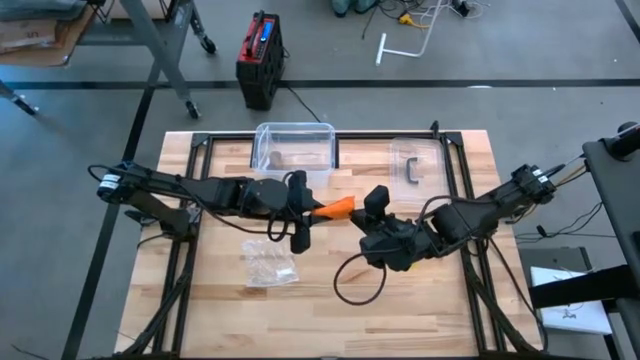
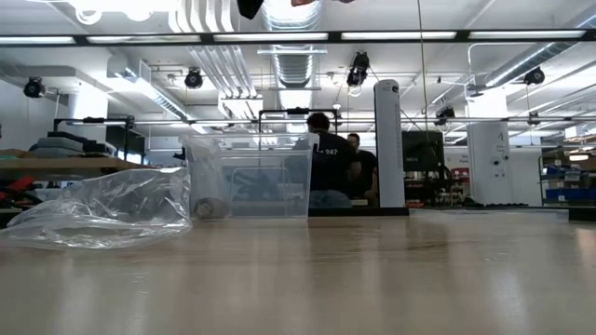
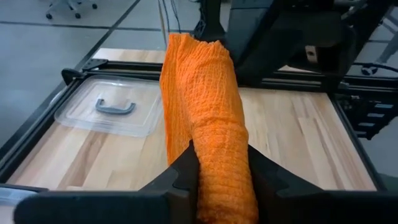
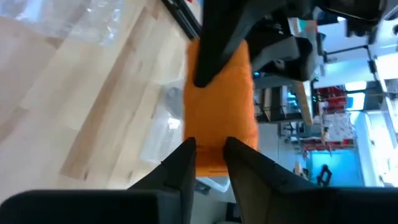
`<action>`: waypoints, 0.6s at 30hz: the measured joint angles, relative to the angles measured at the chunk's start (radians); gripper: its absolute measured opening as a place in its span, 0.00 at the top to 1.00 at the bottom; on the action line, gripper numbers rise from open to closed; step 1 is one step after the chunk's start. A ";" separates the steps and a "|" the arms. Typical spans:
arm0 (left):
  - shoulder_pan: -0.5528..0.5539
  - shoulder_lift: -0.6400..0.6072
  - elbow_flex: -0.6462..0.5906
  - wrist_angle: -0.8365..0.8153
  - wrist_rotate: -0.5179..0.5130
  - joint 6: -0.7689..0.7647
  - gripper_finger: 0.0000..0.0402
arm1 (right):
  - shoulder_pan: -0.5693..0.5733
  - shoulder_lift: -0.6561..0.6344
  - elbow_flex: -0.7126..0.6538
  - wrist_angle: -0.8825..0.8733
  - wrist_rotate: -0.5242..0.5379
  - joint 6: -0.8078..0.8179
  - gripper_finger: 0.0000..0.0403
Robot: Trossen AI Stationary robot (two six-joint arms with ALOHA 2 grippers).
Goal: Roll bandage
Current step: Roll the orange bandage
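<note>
An orange mesh bandage (image 1: 338, 207) is held in the air over the middle of the table, between my two grippers. My left gripper (image 1: 312, 209) is shut on its left end and my right gripper (image 1: 368, 205) is shut on its right end. In the left wrist view the bandage (image 3: 202, 93) runs as a loose bunched band away from my fingers to the right gripper. In the right wrist view it (image 4: 221, 93) runs to the left gripper. In the low view only the grippers' undersides (image 2: 250, 7) show at the top edge. My left gripper pinches the bandage's bunched left end (image 3: 221, 158) between its two fingers, coming about level from the table's left, along the band. The bandage is clear of the table and stretches across to the other gripper. My right gripper pinches the bandage's right end (image 4: 210, 146) between its two fingers, coming from the table's right side. How many layers it has, I cannot tell. The end is held clear of the table.
A crumpled clear plastic bag (image 1: 268, 262) lies on the table near the front left, below the left gripper. A clear plastic box (image 1: 294, 147) stands at the far edge, with its lid (image 1: 415, 162) lying flat to its right. A black frame (image 1: 200, 150) borders the table.
</note>
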 joint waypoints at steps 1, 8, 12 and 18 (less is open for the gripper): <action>0.000 0.000 0.000 0.000 0.006 -0.001 0.83 | 0.000 0.000 0.000 0.003 0.000 -0.005 0.80; 0.000 0.001 -0.002 0.031 0.048 0.001 0.84 | -0.006 0.005 0.000 0.019 0.003 -0.010 0.82; 0.000 0.002 -0.002 0.057 0.073 0.003 0.83 | -0.011 0.007 0.002 0.020 0.010 -0.014 0.81; 0.002 0.004 -0.003 0.073 0.073 -0.023 0.86 | -0.011 0.010 0.002 -0.042 0.065 -0.056 0.98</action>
